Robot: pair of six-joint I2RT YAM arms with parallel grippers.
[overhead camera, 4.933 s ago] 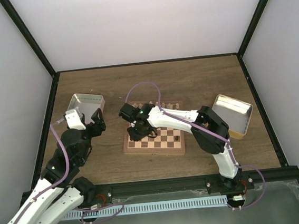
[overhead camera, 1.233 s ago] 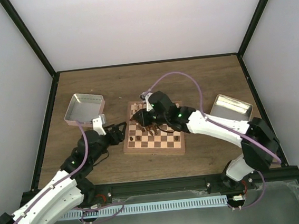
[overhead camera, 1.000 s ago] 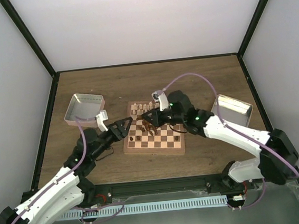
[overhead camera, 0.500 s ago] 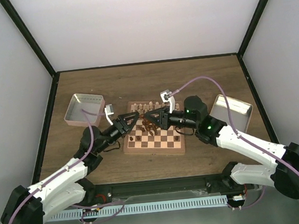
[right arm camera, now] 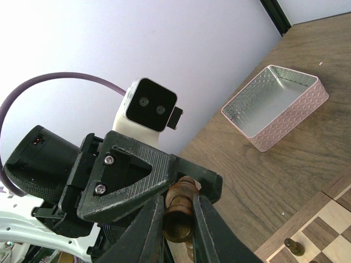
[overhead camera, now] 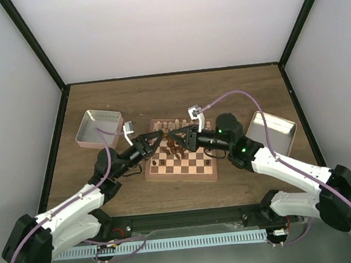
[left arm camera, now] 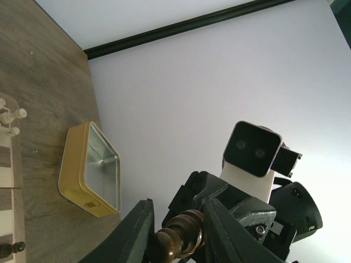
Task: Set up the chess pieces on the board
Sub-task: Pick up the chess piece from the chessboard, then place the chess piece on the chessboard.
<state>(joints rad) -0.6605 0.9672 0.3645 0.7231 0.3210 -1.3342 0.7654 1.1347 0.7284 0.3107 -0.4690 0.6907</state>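
Left tool (left arm camera: 176, 234) has closed in on right tool (right arm camera: 176, 218), both pinching dark chessman (right arm camera: 180, 198).

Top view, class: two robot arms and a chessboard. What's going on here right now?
Both arms stretch in over the board, and their hands meet just above it. The right hand grips a dark brown piece. The left hand has its fingers on either side of that same piece, so this looks like a handover. Whether the left hand has clamped on is unclear. A few pieces stand on the board, including cream pieces along its far edge.
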